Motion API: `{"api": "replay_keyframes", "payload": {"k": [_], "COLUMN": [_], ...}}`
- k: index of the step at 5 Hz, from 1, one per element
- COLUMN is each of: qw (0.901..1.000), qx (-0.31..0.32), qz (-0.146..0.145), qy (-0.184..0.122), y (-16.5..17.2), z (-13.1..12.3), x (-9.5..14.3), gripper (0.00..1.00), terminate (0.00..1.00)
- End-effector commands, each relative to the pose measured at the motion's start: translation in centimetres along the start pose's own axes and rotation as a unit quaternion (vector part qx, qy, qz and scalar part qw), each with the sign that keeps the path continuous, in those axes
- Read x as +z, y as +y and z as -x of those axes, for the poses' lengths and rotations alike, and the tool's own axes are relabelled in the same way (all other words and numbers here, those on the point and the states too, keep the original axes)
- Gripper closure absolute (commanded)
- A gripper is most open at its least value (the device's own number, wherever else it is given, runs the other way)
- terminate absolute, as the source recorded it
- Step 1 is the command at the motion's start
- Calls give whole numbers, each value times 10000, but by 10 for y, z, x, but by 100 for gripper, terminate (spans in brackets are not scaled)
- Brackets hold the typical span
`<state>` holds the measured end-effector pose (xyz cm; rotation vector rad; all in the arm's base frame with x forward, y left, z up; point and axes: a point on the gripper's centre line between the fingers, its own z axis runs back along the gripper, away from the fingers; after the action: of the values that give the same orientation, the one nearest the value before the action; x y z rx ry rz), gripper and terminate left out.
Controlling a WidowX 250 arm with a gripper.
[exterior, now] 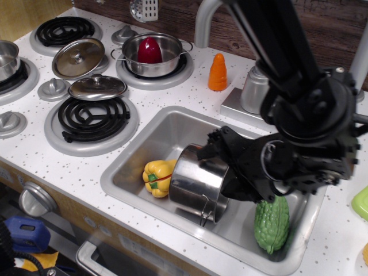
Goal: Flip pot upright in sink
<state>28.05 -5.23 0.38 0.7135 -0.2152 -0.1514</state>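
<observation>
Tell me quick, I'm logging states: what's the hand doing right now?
Hand: open, fingers straddling the rim of the shiny steel pot lying on its side; not clamped yet.

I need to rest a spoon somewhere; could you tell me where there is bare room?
Free: sink floor's back-left corner, and counter between carrot and sink rim. Crowded: sink middle, with pot, yellow pepper, green gourd, end effector.

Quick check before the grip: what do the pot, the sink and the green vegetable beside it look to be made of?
Pot: looks like polished stainless steel, with mirror-like reflections on its wall and a wire loop handle.
Sink: duller silvery metal or metal-look plastic; soft, brushed sheen, so I cannot be sure.
Green vegetable: probably moulded plastic, glossy with uniform bumps.
Gripper: matte black, at the pot's rim.
</observation>
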Motion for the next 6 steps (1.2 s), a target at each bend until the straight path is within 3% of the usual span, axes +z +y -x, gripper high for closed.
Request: {"api": "replay_keyframes", "payload": {"k": [1, 2, 3, 4, 6], "qw": [9997, 9996, 9990, 9937, 9829], "qx": [153, 198, 328, 695, 668], "qz": [13, 30, 241, 870, 1685], "qy": [-186, -183, -162, 120, 332], "y": [16, 20, 24, 26, 35], "z": [-8, -9, -10, -11, -13], "x": [-2, -2, -5, -4, -4], "gripper": [0, 0, 100, 100, 100], "terminate": [0, 0, 0, 0, 0]}}
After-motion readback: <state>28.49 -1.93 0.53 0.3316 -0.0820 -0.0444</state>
